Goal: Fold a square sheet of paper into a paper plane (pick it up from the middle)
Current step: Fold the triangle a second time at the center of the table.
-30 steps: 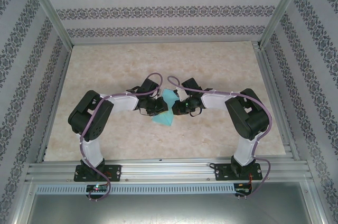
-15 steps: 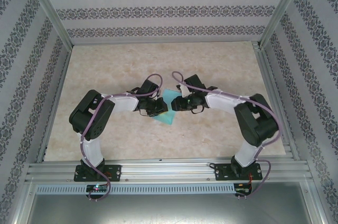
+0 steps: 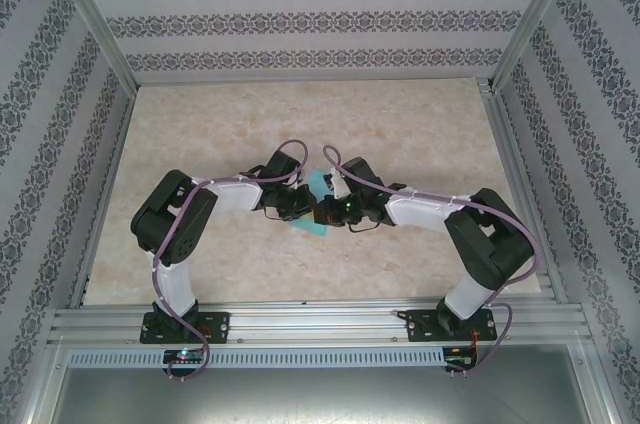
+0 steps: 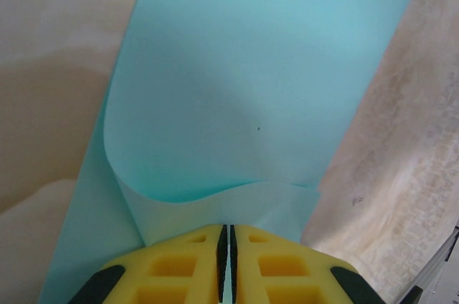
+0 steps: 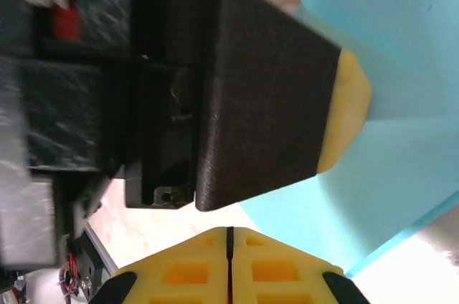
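Paper as thin as this square sheet of paper [image 3: 318, 184] weighs next to nothing and has no stiffness of its own, so expect it to sag, curl and tear rather than resist you. It lies between the two arms on the middle of the table [image 3: 250, 124], and the left wrist view shows it [image 4: 265, 89] already doubled over in a soft, uncreased roll, one layer curving back under the other.

Your left pincer [image 4: 226, 236] is slightly open at the near edge of that roll, pads a little apart with the sheet showing in between them. Your right pincer [image 5: 229, 239] is closed, pads touching. The turquoise sheet [image 5: 401, 103] lies just beside it, but I cannot tell whether any of it is caught between them.

Take hold only at an edge or on a fold line, with the flat of the pads. Gripping across the loose curve would likely crumple it. The surface looks smooth and probably slips, so pull gently and keep both holds in line. A sideways tug between the arms could rip it or leave a stray crease.
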Tool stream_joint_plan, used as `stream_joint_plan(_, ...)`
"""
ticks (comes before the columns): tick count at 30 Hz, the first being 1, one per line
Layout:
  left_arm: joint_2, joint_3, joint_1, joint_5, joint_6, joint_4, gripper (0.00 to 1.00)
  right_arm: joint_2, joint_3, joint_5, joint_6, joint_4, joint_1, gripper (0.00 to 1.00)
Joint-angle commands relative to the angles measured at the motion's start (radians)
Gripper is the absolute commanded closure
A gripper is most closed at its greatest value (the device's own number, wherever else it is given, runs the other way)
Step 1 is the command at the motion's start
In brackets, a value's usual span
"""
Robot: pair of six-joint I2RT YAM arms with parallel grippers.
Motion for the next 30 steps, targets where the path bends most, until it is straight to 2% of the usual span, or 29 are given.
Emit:
stream_joint_plan(1,0.040,-0.017,-0.001,-0.025,0.027,-0.045,0.85,0.020,-0.011,-0.003,0.042,0.032,0.009,0.91)
stream_joint_plan(16,0.038,-0.017,-0.001,-0.018,0.031,-0.048,0.85,0.097,-0.002,0.027,0.064,0.030,0.003,0.91)
stream_joint_plan(22,0.037,-0.017,-0.002,-0.017,0.036,-0.053,0.85,0.126,-0.024,-0.001,0.089,0.064,0.001,0.90)
stream_joint_plan(30,0.035,-0.019,-0.001,-0.017,0.039,-0.055,0.85,0.116,-0.058,0.010,0.101,0.069,-0.002,0.89)
